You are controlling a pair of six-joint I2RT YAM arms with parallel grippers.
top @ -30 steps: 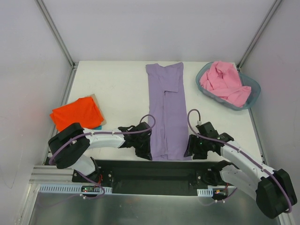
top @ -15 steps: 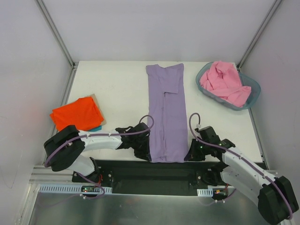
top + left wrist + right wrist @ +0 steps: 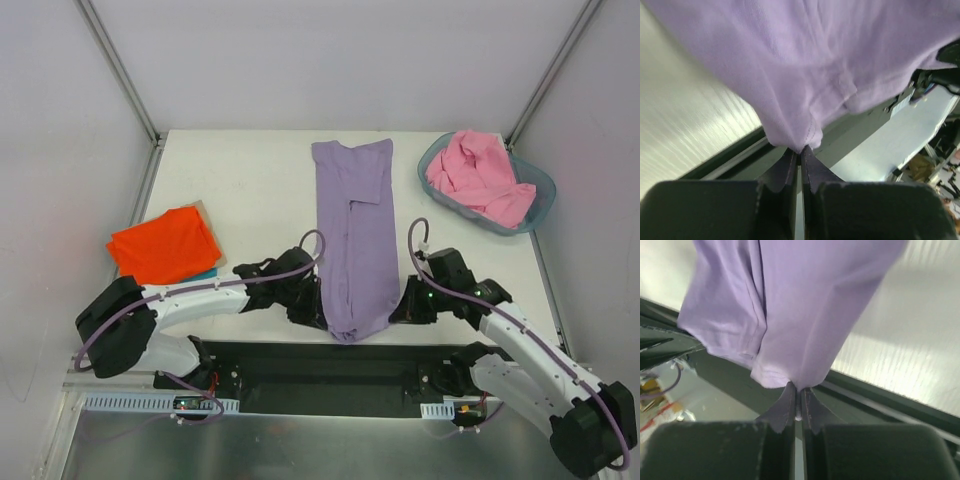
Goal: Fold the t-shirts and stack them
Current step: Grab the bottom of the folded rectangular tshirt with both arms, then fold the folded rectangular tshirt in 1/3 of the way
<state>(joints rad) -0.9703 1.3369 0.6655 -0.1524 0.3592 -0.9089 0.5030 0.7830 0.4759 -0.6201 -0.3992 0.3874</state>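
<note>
The lavender t-shirt [image 3: 355,235] lies as a long narrow strip down the middle of the table, its near hem lifted. My left gripper [image 3: 318,314] is shut on the hem's left corner, and the pinched lavender cloth [image 3: 799,145] shows at its tips. My right gripper [image 3: 396,312] is shut on the right corner, the lavender cloth [image 3: 796,382] caught between its fingers. A pink t-shirt [image 3: 478,176] is bunched in the basket. An orange-red t-shirt [image 3: 164,243] lies folded at the left, with a teal edge [image 3: 208,272] showing under it.
The grey-blue plastic basket [image 3: 541,192] stands at the back right of the table. A black rail [image 3: 330,375] runs along the near edge between the arm bases. Metal frame posts rise at both back corners.
My right gripper closed on the lavender hem's right corner. Both grippers have lifted the near hem and drawn it slightly away from the near edge; the hem now bunches narrower.
</note>
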